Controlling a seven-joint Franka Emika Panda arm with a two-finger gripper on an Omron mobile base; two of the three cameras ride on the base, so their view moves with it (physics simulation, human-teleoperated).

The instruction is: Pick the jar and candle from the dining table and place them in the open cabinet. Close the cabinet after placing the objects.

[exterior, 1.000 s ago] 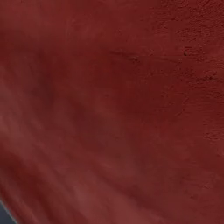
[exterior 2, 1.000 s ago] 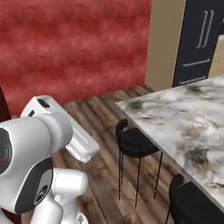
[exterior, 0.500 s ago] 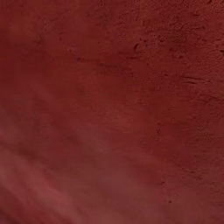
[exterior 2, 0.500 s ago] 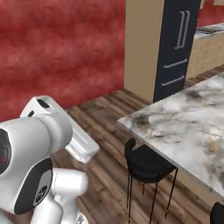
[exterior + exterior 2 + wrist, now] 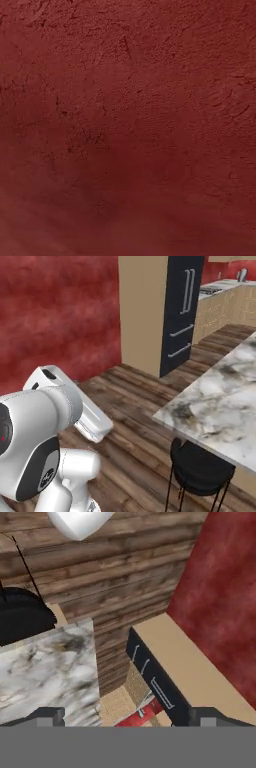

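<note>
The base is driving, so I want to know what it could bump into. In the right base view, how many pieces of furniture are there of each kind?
Black stool: 1
Marble-topped dining table: 1
Tall dark unit with silver handles: 1
Tall tan panel beside it: 1
Row of low tan cabinets at the back: 1
Total: 5

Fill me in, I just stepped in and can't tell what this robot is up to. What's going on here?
Nothing is being handled right now. The white arm is drawn in close to the base, and its fingers stand wide apart with nothing between them. The marble dining table lies to the robot's right, with a black stool tucked under its corner. The stretch of tabletop in view is bare; neither the jar nor the candle is on it. Beyond it stand a tan side panel and a dark fridge, with a red wall close on the left.
</note>
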